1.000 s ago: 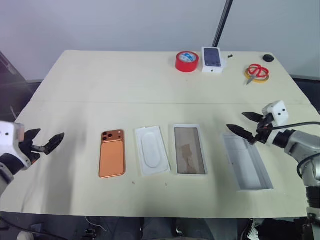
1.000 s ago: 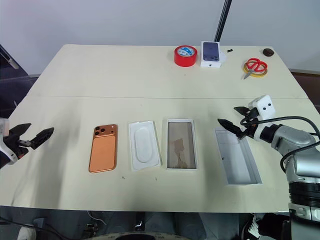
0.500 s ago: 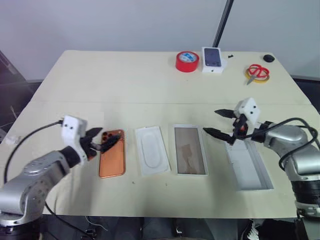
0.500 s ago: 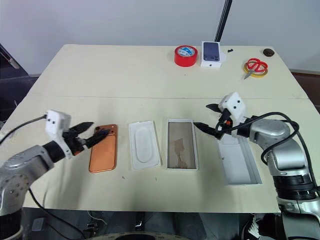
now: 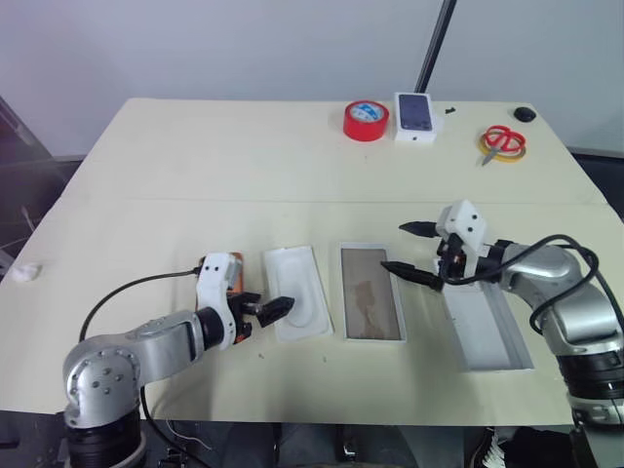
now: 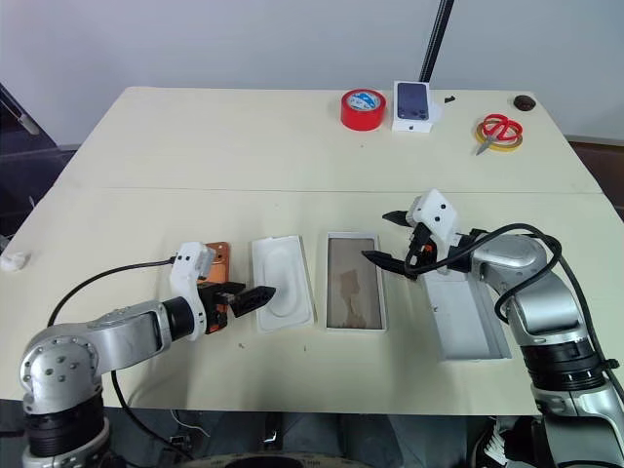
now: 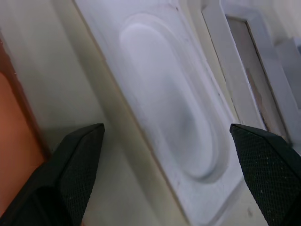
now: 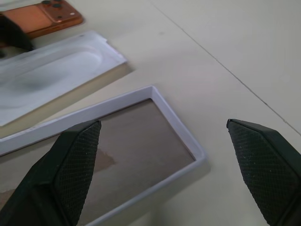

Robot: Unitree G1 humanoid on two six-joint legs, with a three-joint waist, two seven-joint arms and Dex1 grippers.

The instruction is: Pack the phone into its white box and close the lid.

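Note:
The orange phone (image 6: 217,254) lies camera-side up, left of centre, largely covered by my left arm. My left gripper (image 5: 263,310) is open, low over the seam between the phone and the thin white insert (image 5: 297,291), one finger above the insert's near left edge. The white box (image 5: 342,292) with its brownish floor lies right of the insert. My right gripper (image 5: 396,247) is open and hovers above that box's far right rim (image 8: 178,123). Right of the box, the lid (image 5: 483,327) lies hollow side up under my right forearm.
At the table's far edge sit a red tape roll (image 5: 366,120), a small white box with a phone picture (image 5: 415,115), red scissors (image 5: 502,140) and a small black knob (image 5: 525,114). A black pole (image 5: 434,44) rises behind them. A white scrap (image 5: 24,272) lies at the left edge.
My left arm swung in from the table's left edge, passing over the phone to the insert's edge. My right gripper moved left from above the lid to the white box's rim. Both stayed open.

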